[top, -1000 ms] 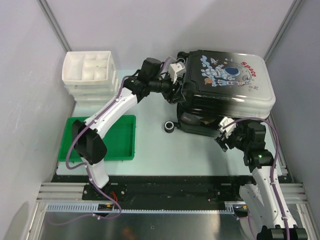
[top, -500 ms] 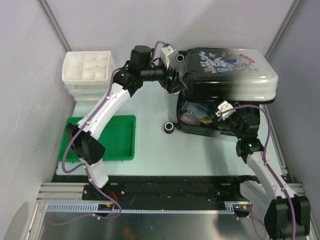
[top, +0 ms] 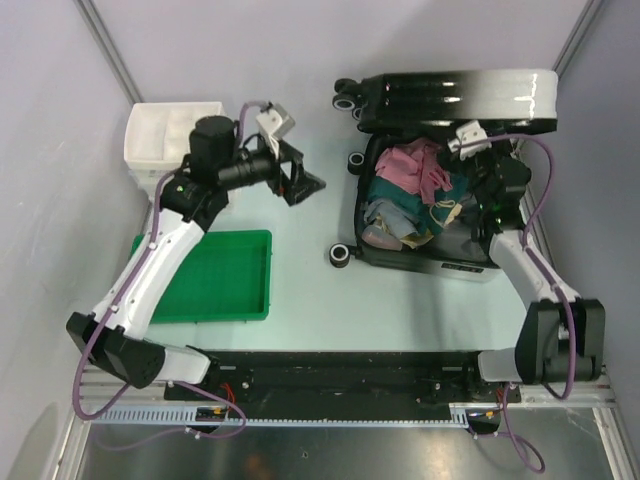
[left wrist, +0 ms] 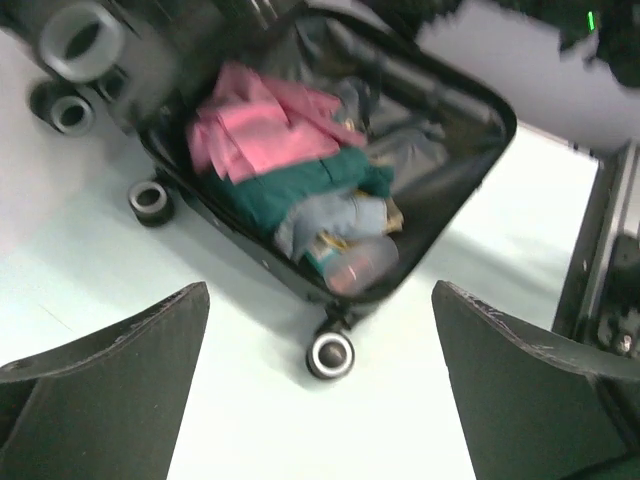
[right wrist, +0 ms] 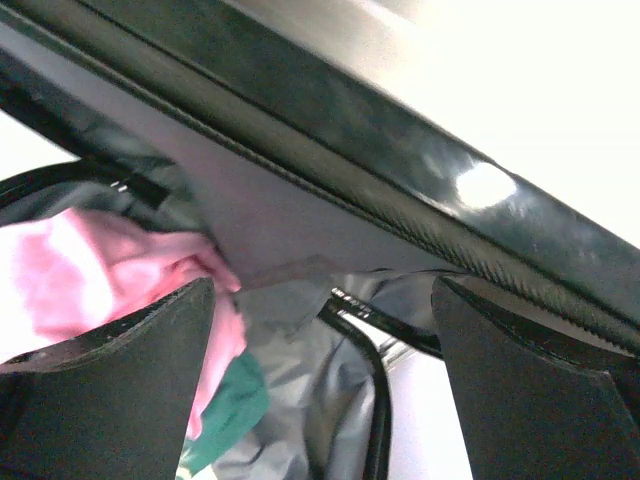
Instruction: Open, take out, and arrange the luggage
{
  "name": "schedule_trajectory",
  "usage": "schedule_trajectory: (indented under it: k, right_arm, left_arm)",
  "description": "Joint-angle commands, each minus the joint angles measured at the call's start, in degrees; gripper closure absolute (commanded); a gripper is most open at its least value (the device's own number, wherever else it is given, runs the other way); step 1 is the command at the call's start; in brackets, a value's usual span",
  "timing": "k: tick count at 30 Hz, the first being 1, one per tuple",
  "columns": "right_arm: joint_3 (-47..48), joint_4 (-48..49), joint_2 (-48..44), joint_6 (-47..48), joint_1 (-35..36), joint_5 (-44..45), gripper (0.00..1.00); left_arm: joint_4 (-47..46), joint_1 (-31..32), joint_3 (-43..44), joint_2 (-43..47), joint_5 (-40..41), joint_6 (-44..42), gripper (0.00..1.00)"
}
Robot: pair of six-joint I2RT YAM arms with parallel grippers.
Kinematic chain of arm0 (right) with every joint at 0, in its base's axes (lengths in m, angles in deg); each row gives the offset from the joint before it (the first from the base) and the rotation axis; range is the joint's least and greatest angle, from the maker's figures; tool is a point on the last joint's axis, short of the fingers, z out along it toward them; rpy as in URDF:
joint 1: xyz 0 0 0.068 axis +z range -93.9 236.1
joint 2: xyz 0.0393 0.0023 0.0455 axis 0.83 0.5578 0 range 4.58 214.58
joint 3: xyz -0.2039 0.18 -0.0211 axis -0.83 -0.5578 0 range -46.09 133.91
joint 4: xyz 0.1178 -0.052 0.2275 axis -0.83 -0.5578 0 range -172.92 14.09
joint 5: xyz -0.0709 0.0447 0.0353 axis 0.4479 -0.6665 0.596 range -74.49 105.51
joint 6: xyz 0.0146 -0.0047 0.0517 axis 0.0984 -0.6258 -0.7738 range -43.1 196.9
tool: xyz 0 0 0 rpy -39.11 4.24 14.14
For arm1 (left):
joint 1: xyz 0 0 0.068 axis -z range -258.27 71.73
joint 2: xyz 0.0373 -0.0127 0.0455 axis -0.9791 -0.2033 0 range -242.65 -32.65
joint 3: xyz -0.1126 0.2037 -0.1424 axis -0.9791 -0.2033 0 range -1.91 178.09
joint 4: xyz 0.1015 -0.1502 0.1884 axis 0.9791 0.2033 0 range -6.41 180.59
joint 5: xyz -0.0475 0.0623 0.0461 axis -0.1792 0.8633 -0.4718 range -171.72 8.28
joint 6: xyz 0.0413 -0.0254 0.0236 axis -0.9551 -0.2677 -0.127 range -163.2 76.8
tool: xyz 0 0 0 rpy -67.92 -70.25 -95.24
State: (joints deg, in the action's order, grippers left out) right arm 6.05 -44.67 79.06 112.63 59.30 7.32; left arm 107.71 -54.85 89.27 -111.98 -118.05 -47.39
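The luggage (top: pixel 470 95) lies open at the back right, its white-to-black lid standing upright over the base. The base holds a pink garment (top: pixel 415 165), a teal one (left wrist: pixel 320 180) and other clothes. My left gripper (top: pixel 308 183) hangs open above the table, well left of the case and touching nothing. In the left wrist view its fingers (left wrist: pixel 110 390) frame a front wheel (left wrist: pixel 330 353). My right gripper (top: pixel 484 158) is open over the right side of the base, just below the lid. In the right wrist view the lid's edge (right wrist: pixel 400 170) and grey lining (right wrist: pixel 310 400) fill the frame, and nothing is between the fingers.
A white compartmented drawer box (top: pixel 170 140) stands at the back left. A flat green tray (top: pixel 215 275) lies in front of it. Grey walls close in on both sides, and a metal rail (left wrist: pixel 600 270) runs right of the case.
The lid has swung from part-raised to fully upright. My left gripper let go and pulled back to the left. My right gripper moved up over the open base. Both jaws spread wider.
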Motion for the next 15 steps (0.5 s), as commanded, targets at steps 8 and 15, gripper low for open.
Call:
schedule_trajectory:
  k: [8,15]
  right_arm:
    - [21.2,9.9,19.4,-6.1,-4.3,8.2,0.00]
    - [33.5,8.6,27.6,-7.3,-6.5,12.8,0.00]
  left_arm:
    - [0.1,8.1,-12.6,-2.8,6.5,-7.9,0.04]
    - [-2.4,12.1,-2.2,-15.7,16.6,1.6,0.03]
